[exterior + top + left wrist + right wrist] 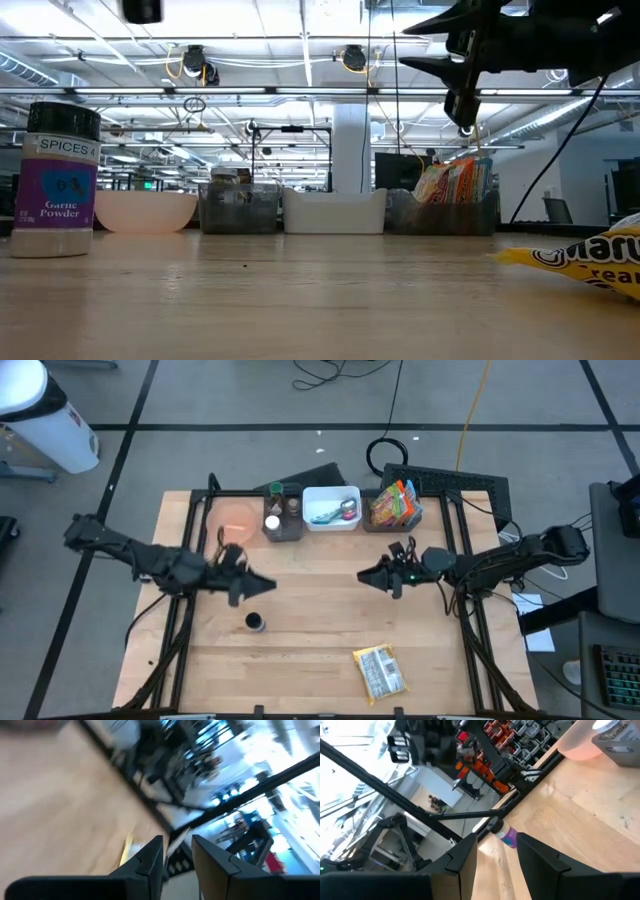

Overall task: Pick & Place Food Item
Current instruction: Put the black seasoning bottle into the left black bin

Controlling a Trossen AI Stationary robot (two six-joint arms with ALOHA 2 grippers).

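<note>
A yellow snack bag [380,672] lies flat on the wooden table near its front edge, right of centre; it also shows in the low view [590,262]. A garlic powder jar [255,622] stands upright left of centre, also in the low view [62,180] and the right wrist view [507,836]. My left gripper [265,588] hovers above the table just behind the jar, pointing right, its fingers a narrow gap apart [177,855] and empty. My right gripper [365,575] hovers right of centre, pointing left, narrowly open [497,850] and empty; it hangs high in the low view [450,60].
Along the far edge stand a pink bowl [238,515], a dark bin with jars [283,518], a white bin [331,507] and a bin of snack packs [393,507]. Bare wood lies between the grippers and in front of them.
</note>
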